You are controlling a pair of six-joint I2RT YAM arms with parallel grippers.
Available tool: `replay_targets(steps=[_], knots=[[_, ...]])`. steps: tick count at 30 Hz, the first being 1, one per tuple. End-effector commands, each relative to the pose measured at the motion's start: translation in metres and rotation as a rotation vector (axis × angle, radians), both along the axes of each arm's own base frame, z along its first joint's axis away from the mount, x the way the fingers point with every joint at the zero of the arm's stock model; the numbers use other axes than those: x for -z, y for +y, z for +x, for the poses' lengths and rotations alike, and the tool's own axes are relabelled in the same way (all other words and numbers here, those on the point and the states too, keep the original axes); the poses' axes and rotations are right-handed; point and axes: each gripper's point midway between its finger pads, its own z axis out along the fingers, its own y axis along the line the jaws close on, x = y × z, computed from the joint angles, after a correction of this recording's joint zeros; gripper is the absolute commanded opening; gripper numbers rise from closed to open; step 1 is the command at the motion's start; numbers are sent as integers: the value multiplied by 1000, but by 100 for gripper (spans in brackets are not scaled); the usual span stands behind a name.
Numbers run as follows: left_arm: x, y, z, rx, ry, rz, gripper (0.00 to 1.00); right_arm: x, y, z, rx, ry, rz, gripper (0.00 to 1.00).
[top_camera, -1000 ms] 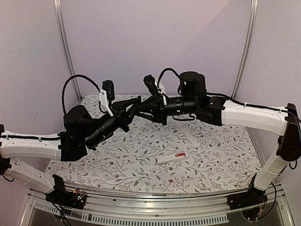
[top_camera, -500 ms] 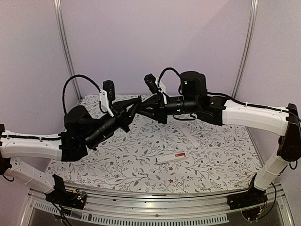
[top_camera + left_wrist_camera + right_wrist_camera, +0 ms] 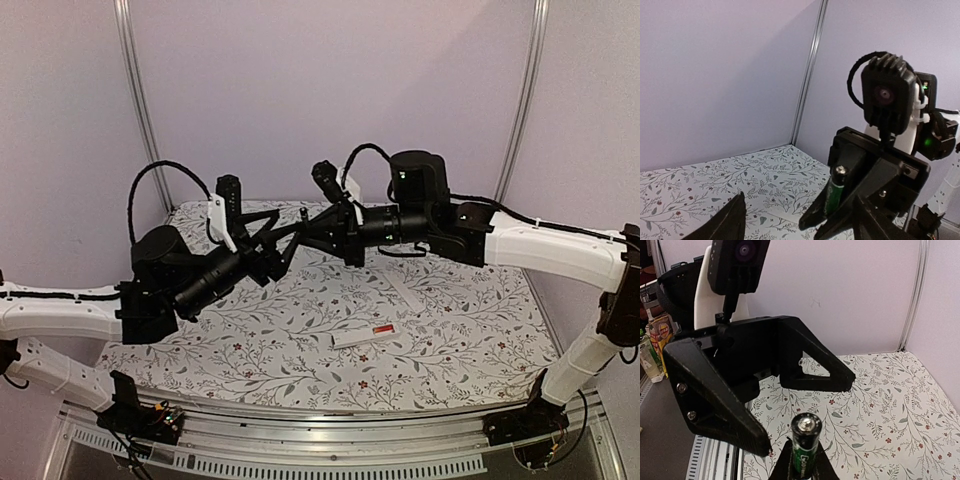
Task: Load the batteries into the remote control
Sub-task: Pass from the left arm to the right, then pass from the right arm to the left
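While your right gripper [image 3: 804, 466] is clamped on the black battery [image 3: 805, 442], which stands up between its fingers in mid-air, your left gripper [image 3: 807, 410] is spread wide around its top, gripping nothing. Your remote control [image 3: 362, 337] lies on the table [image 3: 480, 340] below, nearer and rightward, long axis left-right, with the red-orange battery [image 3: 381, 329] at its right end; your right arm is closer.

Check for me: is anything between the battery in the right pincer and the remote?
No, nothing: the left pincer stands open around the top of the black battery, which the right pincer holds in mid-air. The remote lies on the table below, toward the near side, with nothing visible over it.
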Motion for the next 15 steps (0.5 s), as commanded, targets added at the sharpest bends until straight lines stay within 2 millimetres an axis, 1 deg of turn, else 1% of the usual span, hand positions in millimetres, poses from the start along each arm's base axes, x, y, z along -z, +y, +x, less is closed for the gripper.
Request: replay_targets(steps=[1,3,4,5,7,10,11,13,14,15], knots=[[8,15,-6,12,24,106,73,2,-27,-19,-31,-94,-82,0],[12,13,-13,69,24,177,72,14,-36,-28,-76,-155,-156,0],[16,8,-22,129,5,231,72,20,-40,-31,-96,-181,-193,0],[19,3,-31,191,-32,285,74,26,-44,-32,-111,-209,-232,0],[20,-2,-42,264,-54,319,80,37,-49,-30,-110,-228,-309,0],[14,-8,-48,306,-80,324,81,50,-53,-28,-120,-208,-399,0],[13,-12,-49,322,-86,332,82,49,-53,-28,-125,-207,-410,0],[13,-21,-47,339,-78,348,81,54,-51,-28,-133,-185,-433,0],[14,-25,-45,348,-70,355,79,55,-50,-28,-133,-176,-436,0],[17,-31,-44,358,-57,366,73,55,-49,-29,-133,-172,-432,0]])
